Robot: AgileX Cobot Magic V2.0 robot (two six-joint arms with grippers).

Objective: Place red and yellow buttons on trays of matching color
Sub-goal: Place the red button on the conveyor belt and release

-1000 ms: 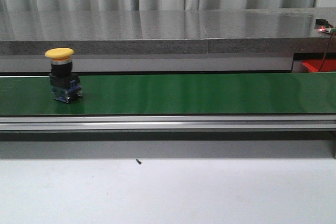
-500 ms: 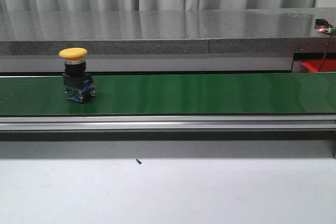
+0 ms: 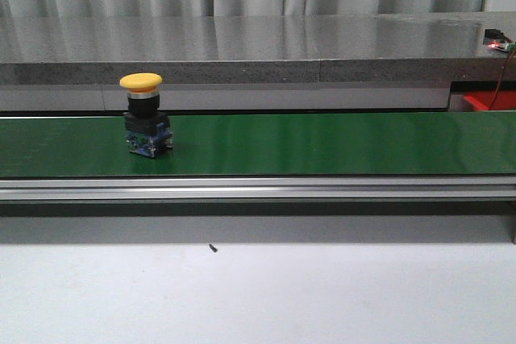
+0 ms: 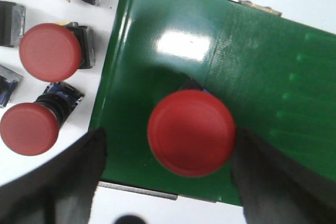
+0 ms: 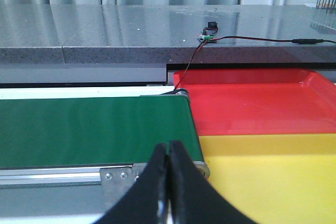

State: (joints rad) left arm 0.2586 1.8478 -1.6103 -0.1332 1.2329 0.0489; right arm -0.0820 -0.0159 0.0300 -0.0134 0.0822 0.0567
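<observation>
Yellow btn (image 3: 144, 113) upright mid-belt (image 3: 322, 144), L gripper (image 4: 165, 182) spread around red btn (image 4: 191, 132) near belt end, R gripper (image 5: 168, 182) clenched, empty

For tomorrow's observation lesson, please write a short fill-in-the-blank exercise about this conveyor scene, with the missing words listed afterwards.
1. The button riding the green belt in the front view has a ____ cap.
2. Between the left gripper's fingers stands a button with a ____ cap.
3. The right gripper's fingers are ____.
4. Beside the yellow tray lies a ____ tray.

Missing words: yellow; red; shut; red
</observation>
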